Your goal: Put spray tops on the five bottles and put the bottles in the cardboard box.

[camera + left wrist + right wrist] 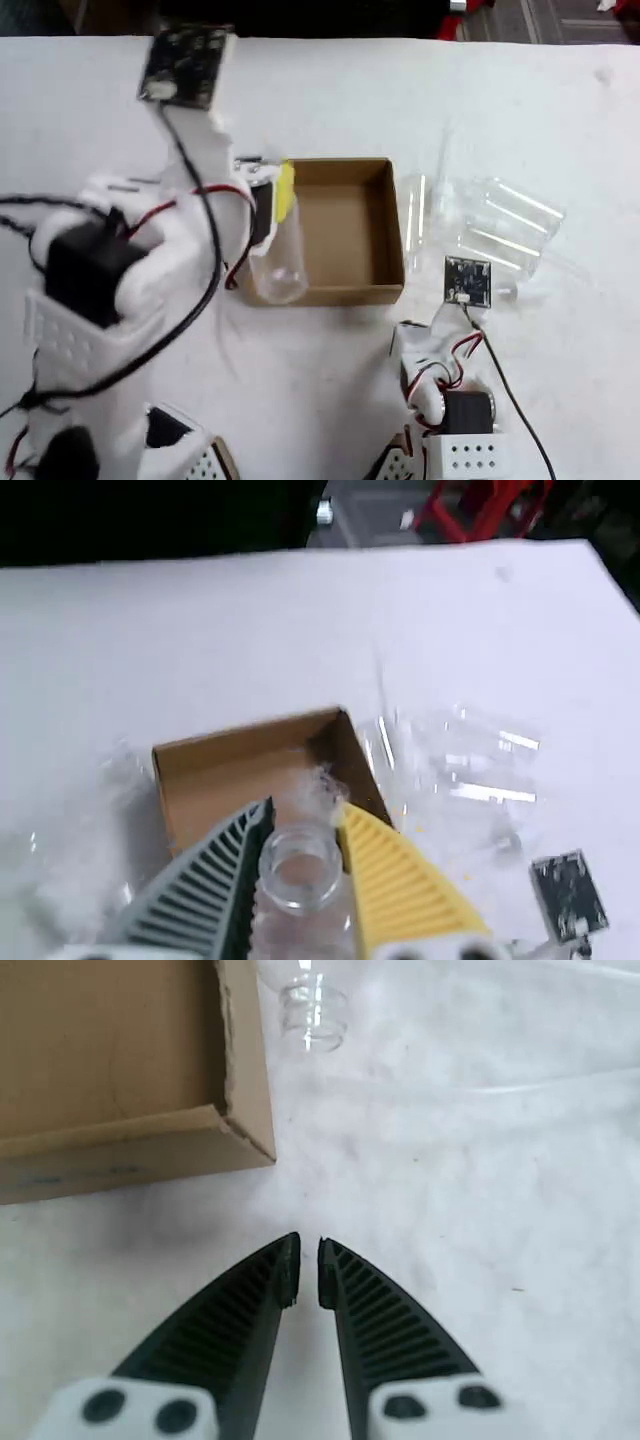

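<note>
Bottle (298,872) clamped in left claw (303,815), seemingly above cardboard box (215,780).

Quick tally: one cardboard box (340,293) is counted on the counter (400,100). One clear bottle (278,265) is seen at the box's 9 o'clock edge. A pile of clear bottles (490,225) is seen at its 3 o'clock; at least three can be made out, but the exact number can't be told. Two tools are counted: left tool (303,810) and right tool (308,1250).

White table (400,90): cardboard box (340,293), bottles (490,230)
</note>
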`<state>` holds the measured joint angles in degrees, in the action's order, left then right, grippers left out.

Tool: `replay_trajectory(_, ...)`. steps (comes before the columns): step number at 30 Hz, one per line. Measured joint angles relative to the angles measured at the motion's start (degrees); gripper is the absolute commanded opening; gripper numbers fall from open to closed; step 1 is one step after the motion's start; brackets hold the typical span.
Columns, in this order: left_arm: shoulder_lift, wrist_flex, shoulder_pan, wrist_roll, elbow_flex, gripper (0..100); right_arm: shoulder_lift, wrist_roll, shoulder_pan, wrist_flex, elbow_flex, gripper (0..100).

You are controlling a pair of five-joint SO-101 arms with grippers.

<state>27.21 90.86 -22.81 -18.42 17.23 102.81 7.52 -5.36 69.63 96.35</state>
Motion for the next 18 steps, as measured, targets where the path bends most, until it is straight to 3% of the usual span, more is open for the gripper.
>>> replay_trajectory(6,9.23,-28.04,0.62,0.0,-25.32,2,0.0,0.0,0.0,0.0,0.0,1.6)
replay_trajectory(14,5.98,-69.54,0.62,0.53,-53.19,2,0.0,0.0,0.0,0.0,0.0,1.8)
replay_trajectory(18,-2.81,-83.87,0.7,10.29,-55.56,2,0.0,0.0,0.0,0.0,0.0,1.8)
